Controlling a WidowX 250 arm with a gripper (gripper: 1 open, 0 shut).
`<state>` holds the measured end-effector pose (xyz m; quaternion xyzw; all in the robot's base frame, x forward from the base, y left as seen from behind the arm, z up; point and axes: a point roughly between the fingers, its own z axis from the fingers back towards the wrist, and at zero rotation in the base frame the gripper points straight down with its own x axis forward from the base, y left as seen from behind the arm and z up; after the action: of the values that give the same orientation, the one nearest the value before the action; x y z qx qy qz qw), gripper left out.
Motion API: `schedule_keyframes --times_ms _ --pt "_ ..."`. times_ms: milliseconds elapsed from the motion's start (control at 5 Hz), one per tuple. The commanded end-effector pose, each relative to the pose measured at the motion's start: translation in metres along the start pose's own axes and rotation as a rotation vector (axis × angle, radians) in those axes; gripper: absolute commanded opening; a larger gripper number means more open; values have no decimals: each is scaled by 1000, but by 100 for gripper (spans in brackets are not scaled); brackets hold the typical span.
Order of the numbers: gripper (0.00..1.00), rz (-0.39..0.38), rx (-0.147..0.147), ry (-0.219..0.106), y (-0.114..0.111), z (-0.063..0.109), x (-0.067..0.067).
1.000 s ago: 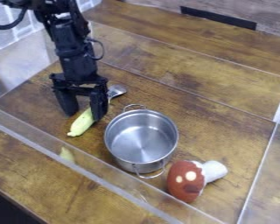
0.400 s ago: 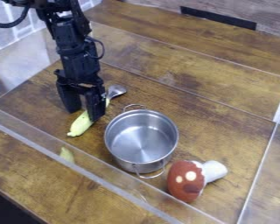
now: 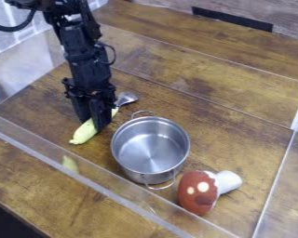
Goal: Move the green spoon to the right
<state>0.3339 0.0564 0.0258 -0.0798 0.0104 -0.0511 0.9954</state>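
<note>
The green spoon [image 3: 82,133] lies on the wooden table left of the steel pot, its yellow-green end pointing toward the front left and its silver tip [image 3: 124,97] poking out behind the fingers. My black gripper [image 3: 94,113] comes straight down onto the spoon's middle, its jaws drawn together around it. The spoon still rests on the table surface.
A round steel pot [image 3: 151,149] stands just right of the spoon. A red-and-white mushroom toy [image 3: 200,191] lies at the front right. A low clear plastic wall [image 3: 64,165] rings the work area, and bare wood [image 3: 226,102] stretches to the right behind the pot.
The gripper's fingers, spread wide over the spoon a second ago, have come down and closed together on the spoon's middle. The spoon, pot and mushroom have not shifted.
</note>
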Motion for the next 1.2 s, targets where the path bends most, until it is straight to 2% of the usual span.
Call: schedule_keyframes --times_ms 0,400,800,1000 --pt "0 0 32 -53 -13 22 3" --pt "0 21 48 -81 -15 44 9" --pt "0 -33 61 -99 -14 58 18" --pt "0 -19 71 -106 -22 74 20"
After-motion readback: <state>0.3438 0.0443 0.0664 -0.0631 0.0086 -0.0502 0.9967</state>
